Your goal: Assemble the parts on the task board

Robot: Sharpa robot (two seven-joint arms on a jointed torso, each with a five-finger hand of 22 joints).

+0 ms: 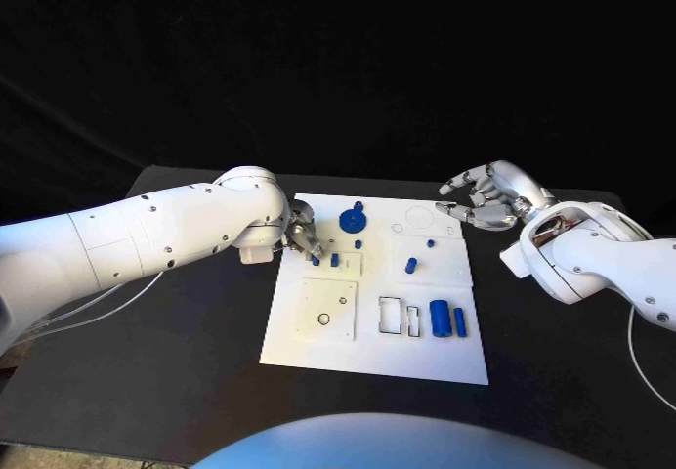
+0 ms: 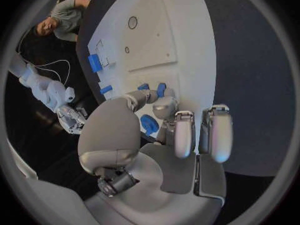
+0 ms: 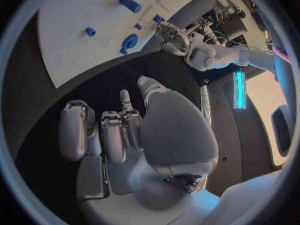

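The white task board [image 1: 378, 327] lies in the middle of the black desk [image 1: 169, 391], and everything else is placed against it here. The left hand [image 1: 300, 234] sits at the board's left edge, toward its far end, with its fingertips [image 2: 164, 92] bent down above the board surface just beside two small upright blue pegs [image 1: 334, 259]; in the left wrist view the fingertips seem to touch or pinch one of these pegs, but whether a peg is really held cannot be told. Just beyond that hand, near the board's far edge, lies a round blue gear-like part [image 1: 353, 221] with a small knob at its top. Further toward the board's middle stands a short blue peg [image 1: 410, 263], and a tiny blue piece [image 1: 430, 242] sits a little beyond it. Near the board's right edge, in its nearer half, a thick blue cylinder [image 1: 441, 318] lies beside a thinner blue pin [image 1: 459, 322], both next to two narrow rectangular slots [image 1: 391, 315]. A raised square plate [image 1: 327, 310] with a small round hole occupies the nearer left part of the board. The right hand [image 1: 484, 198] hovers off the board's far right corner, above the desk, fingers curled loosely inward and apart, holding nothing and touching no part.
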